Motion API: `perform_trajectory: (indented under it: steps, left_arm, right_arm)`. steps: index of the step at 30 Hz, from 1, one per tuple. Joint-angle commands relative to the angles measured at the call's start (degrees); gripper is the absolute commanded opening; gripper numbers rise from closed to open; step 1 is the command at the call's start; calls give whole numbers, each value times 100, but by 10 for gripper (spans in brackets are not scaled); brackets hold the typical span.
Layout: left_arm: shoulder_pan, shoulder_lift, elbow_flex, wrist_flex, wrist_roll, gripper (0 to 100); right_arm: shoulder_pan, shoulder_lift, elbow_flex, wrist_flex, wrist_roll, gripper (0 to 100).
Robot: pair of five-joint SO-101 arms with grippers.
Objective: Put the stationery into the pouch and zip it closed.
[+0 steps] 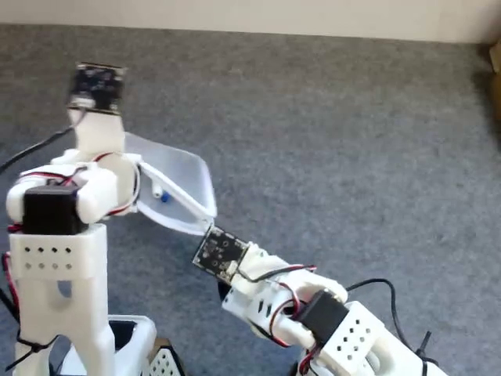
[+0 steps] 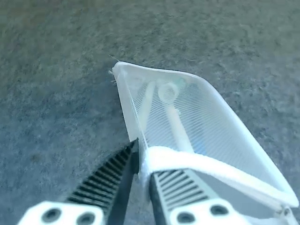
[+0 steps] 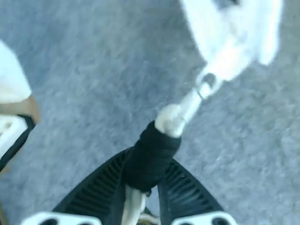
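Left jaws on pouch [image 2: 197, 117] rim, carpet [image 2: 56, 70] beyond

The floor [image 1: 352, 141] is covered in grey short-pile carpet with a fine speckled weave. A pale strip [image 1: 274, 16] borders its far side. One white arm [image 1: 59, 266] rises at its near side and another [image 1: 352, 333] beside it, where a black cable [image 1: 389, 291] curves over the carpet. A brown sliver [image 1: 495, 78] shows at the far right edge.
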Motion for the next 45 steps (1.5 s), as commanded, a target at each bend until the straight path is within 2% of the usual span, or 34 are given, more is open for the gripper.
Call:
perform_trajectory:
  steps: [1,4,7,10,13,17,24,31,37,40,45]
  left_arm:
    - [646,-92,-338,-193,-571,13]
    - [980,-92,-321,-193,-914,75]
    - [1218,-92,-356,-202,-958,173]
    - [1367,-92,-356,-527,-958,227]
    - [1648,-92,-330,-835,-1248,233]
    - [2440,-92,-312,-888,-1723,232]
    - [3802,-48,-330,-897,-1732,233]
    - [4576,-48,-356,-897,-1732,232]
    - [4576,-92,-708,-853,-1688,231]
    - [4312,-92,-1165,-809,-1670,231]
    - [3723,-92,-1947,-229,-1415,231]
  right_arm:
    - [-295,-31,-242,180,105,5]
    - [-488,-31,-224,189,105,5]
    - [-655,-31,-224,365,105,5]
    - [-813,-31,-277,620,105,5]
    - [-866,-31,-268,655,105,5]
    - [-866,-31,-233,664,105,5]
    - [-866,-31,-224,664,105,5]
    - [-857,-31,-224,664,105,5]
    - [-831,-31,-224,664,97,5]
    - [-778,-31,-277,690,70,5]
    - [-259,-198,-629,1358,70,5]
